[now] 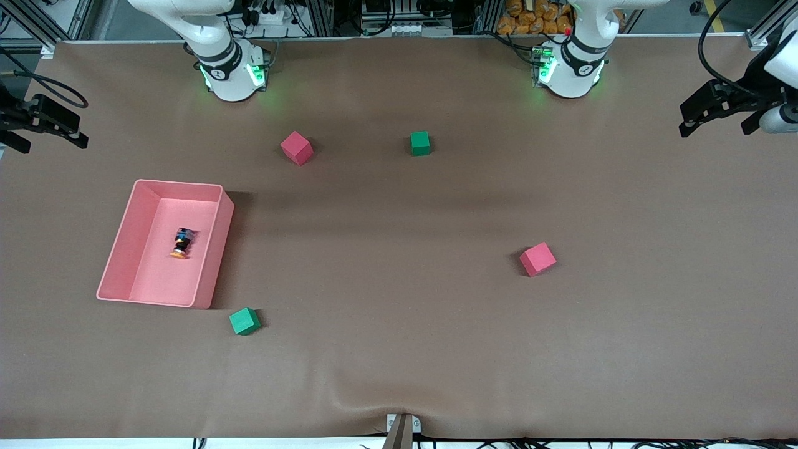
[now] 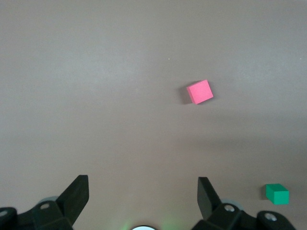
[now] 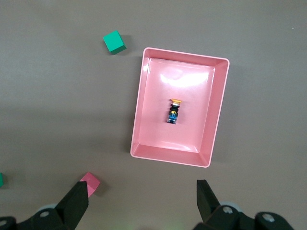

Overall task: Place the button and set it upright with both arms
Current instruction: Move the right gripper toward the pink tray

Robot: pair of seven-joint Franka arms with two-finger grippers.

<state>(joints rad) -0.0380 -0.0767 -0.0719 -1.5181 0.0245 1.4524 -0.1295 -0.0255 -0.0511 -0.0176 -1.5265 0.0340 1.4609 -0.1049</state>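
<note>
Green cube [image 1: 244,321] beside pink tray [image 1: 212,255] with toppled button [image 1: 182,242]; left gripper [image 2: 143,197], right gripper [image 3: 143,197] released.

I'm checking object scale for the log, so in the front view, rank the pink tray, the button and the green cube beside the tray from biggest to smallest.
1. Pink tray, by far the largest.
2. Green cube.
3. Button, lying on its side in the tray, a little smaller than the cube.
Both grippers are open, up over the table.

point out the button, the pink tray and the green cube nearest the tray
button [image 3: 174,111], right wrist view, black-and-blue body
pink tray [image 1: 212,251], front view, side wall
green cube [image 1: 244,321], front view, top face
</note>
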